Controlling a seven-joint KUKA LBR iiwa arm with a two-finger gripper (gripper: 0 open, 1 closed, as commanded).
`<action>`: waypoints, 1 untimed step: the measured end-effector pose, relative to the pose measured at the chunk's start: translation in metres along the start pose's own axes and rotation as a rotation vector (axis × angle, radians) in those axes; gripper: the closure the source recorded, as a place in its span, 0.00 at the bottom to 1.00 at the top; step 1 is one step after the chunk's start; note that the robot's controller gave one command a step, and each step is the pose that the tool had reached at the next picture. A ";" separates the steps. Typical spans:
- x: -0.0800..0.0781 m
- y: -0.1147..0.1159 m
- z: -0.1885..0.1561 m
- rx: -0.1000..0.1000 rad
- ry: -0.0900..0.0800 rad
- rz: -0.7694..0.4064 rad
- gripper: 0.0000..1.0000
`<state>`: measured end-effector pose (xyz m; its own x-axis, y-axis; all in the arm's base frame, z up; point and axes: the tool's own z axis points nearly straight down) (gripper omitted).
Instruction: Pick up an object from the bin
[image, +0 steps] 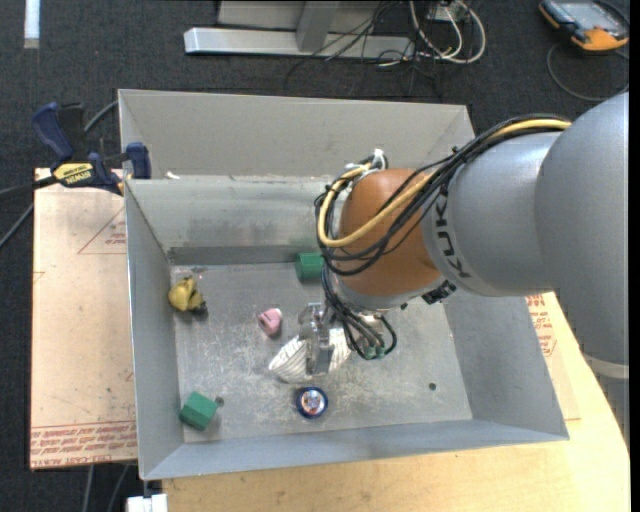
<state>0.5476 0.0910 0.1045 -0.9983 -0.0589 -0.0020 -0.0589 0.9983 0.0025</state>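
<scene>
In the grey metal bin (150, 330), a green block (198, 411) lies nearest the front wall at the left, with a small round blue-and-white disc (311, 402) toward the middle. Just behind the disc my pincer (322, 352) stands low over a white ribbed piece (290, 360) at mid-floor, covering its middle — whether released or clenched, I cannot tell. Farther back sit a small pink piece (269, 321) and, to the left, a yellow toy (183, 295). A second green block (309, 265) rests by the back wall.
</scene>
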 end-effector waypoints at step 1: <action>-0.011 0.010 -0.119 -0.001 -0.003 -0.036 1.00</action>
